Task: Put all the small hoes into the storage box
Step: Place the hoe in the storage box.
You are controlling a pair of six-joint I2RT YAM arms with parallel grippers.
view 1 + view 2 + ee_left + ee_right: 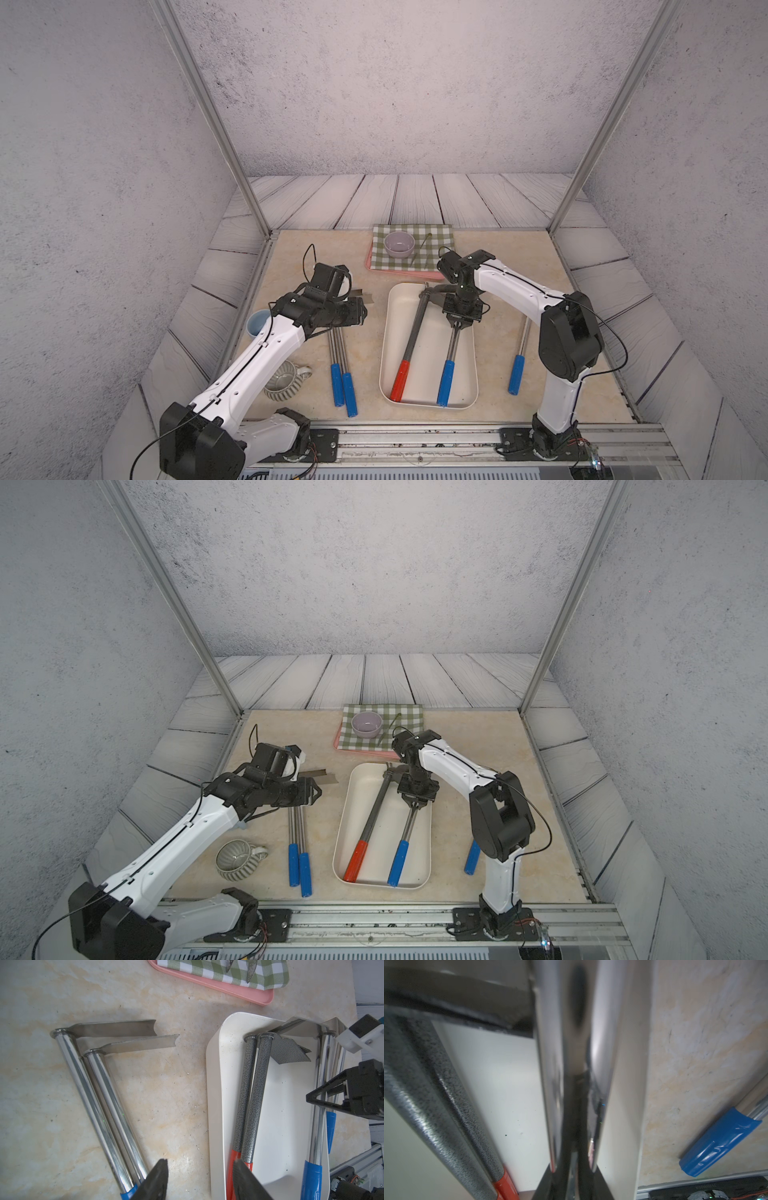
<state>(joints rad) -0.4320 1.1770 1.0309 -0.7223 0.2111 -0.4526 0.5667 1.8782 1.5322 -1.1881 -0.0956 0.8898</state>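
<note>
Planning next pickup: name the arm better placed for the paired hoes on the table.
Left: the left gripper hangs open beside the paired hoes; the right gripper grips a hoe in the storage box.

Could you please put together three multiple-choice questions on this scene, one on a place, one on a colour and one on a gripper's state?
1. Where does the red-handled hoe lie?
A. on the pink tray
B. in the storage box
C. on the table

2. The right gripper is shut on a chrome-shafted hoe. What colour is its handle?
A. red
B. green
C. blue

3. How is the left gripper?
A. open and empty
B. shut on a hoe's shaft
C. shut on a hoe's handle

Key:
1 B: both top views show it lying inside the box's walls.
2 C: its handle is blue in both top views.
3 A: the left wrist view shows its fingers apart with nothing between them.
</note>
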